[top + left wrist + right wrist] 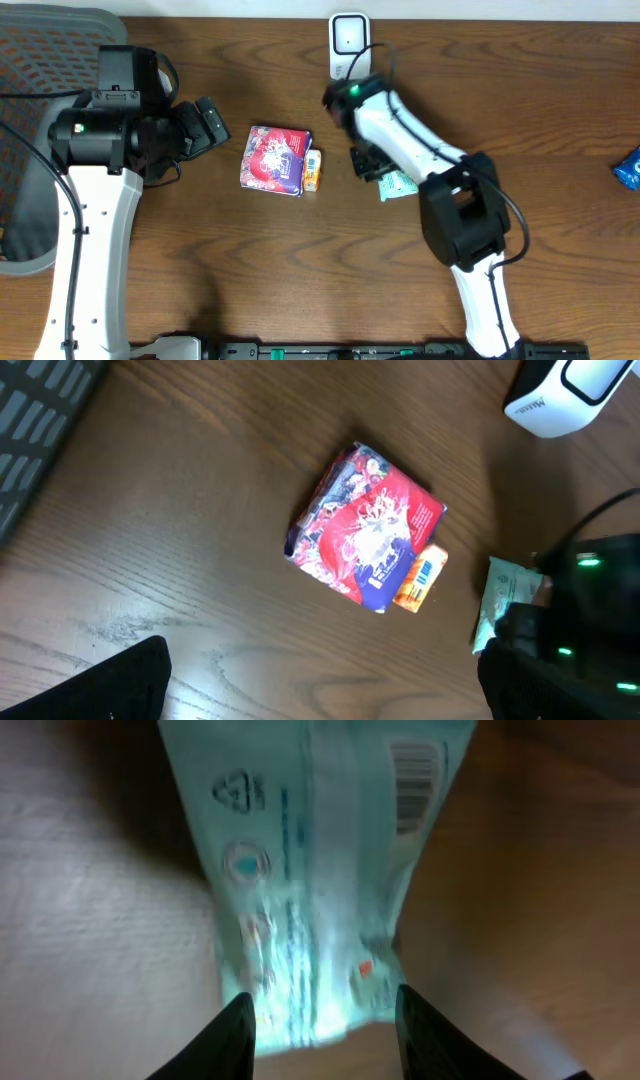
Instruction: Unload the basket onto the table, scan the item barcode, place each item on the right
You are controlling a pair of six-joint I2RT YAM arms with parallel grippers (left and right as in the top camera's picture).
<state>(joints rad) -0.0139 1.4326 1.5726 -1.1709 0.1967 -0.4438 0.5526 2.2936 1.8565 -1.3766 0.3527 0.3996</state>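
The pale green packet (300,870) lies flat mid-desk, barcode (413,785) up, short of the scanner (348,40) at the far edge. The right gripper (320,1020) straddles its end, jaws parted, seemingly releasing; the left gripper (205,125) gapes empty. Next, probably regrip and present the code

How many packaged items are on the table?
4: red packet mid-table, small orange box beside it, teal packet right of centre, blue item at right edge. Others may be hidden.
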